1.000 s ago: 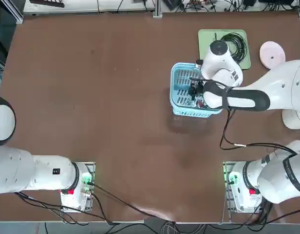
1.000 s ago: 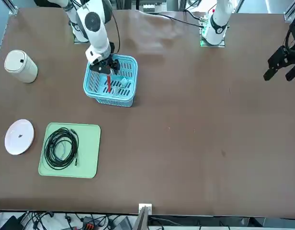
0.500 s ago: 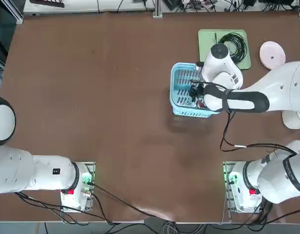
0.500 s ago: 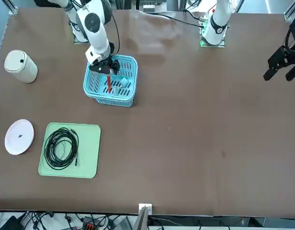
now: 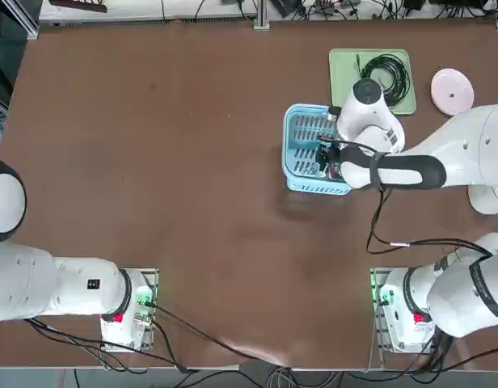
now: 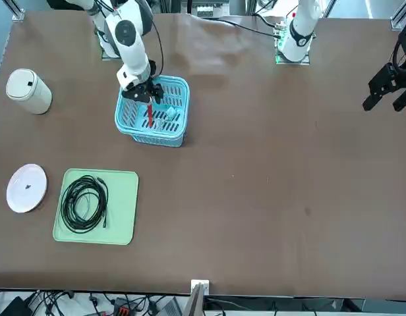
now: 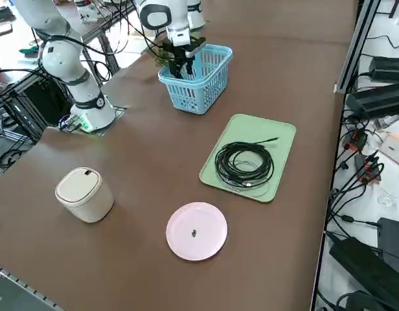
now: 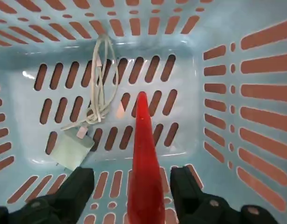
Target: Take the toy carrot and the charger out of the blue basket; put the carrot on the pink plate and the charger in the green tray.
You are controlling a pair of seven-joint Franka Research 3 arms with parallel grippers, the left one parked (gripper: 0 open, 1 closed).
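The brown tabletop (image 5: 192, 162) bore, left to right, the blue basket (image 5: 314, 186), holding the charger (image 8: 72, 148) and toy carrot (image 8: 144, 172); the right gripper (image 8: 132, 181), its fingers spread either side of the carrot; the green tray (image 5: 343, 69) under a coiled black cable (image 5: 405, 81); the pink plate (image 5: 452, 91); and a white lidded container (image 7: 86, 194).

Red carrot (image 8: 144, 172), seemingly tilted, and white charger (image 8: 71, 149), cable (image 8: 99, 100) looped, inside blue basket (image 7: 201, 97).
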